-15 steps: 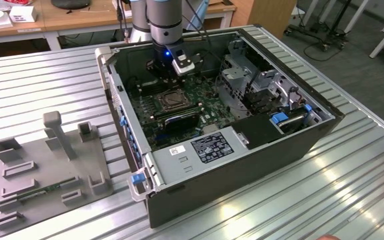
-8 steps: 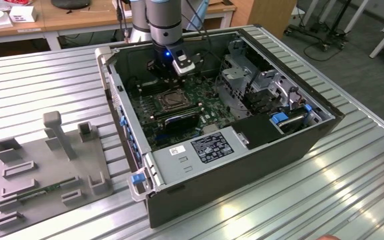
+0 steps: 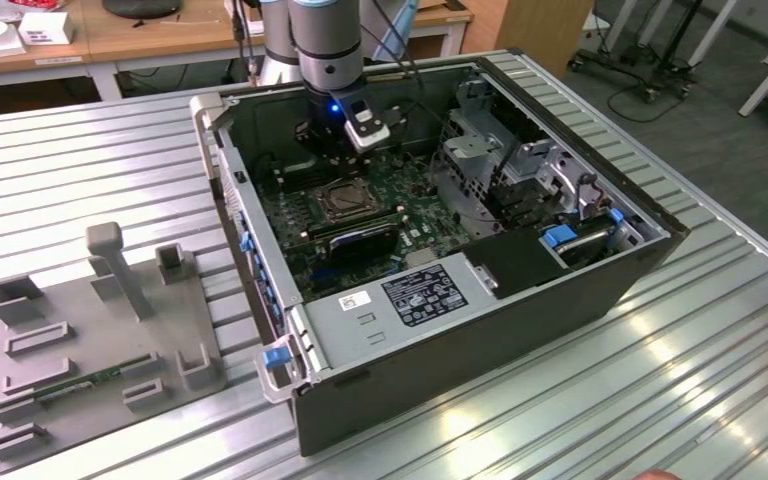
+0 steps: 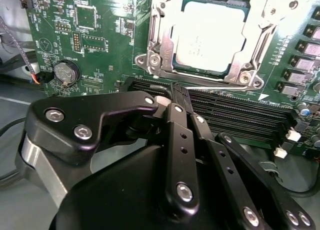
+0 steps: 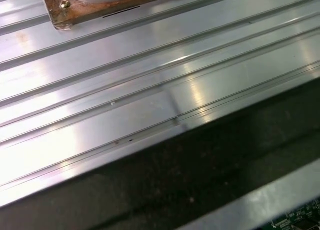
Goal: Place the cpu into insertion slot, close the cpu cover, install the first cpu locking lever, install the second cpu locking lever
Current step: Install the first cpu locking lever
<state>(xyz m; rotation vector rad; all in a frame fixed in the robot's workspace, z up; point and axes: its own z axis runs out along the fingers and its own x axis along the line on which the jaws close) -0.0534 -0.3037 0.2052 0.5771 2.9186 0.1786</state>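
Across the ribbed aluminium table [image 3: 678, 400] an open black computer case [image 3: 491, 340] lies on its side, with a grey fixture plate [image 3: 91, 350] carrying upright blocks just beside it on the exterior view's left. Behind the table stand wooden desks [image 3: 157, 35], and a grey floor [image 3: 704, 100] with wheeled stand legs [image 3: 644, 70] shows on the exterior view's right. In the first wrist view the table's shiny slats run diagonally, with a brownish bolted plate [image 5: 100, 3] resting on them.

The arm [image 3: 324, 45] reaches down into the case over the green motherboard [image 4: 100, 45]. In the second wrist view the gripper [image 4: 176, 90] has its black fingers [image 4: 177, 140] drawn together at the tips, holding nothing, poised above the long black memory slots [image 4: 240, 113]. Just beyond them the cpu [image 4: 212, 38] sits in the insertion slot [image 3: 345, 201], with the cpu cover [image 4: 161, 40] lying flat around its edges. A coin battery [image 4: 66, 73] sits off to one side on the board.
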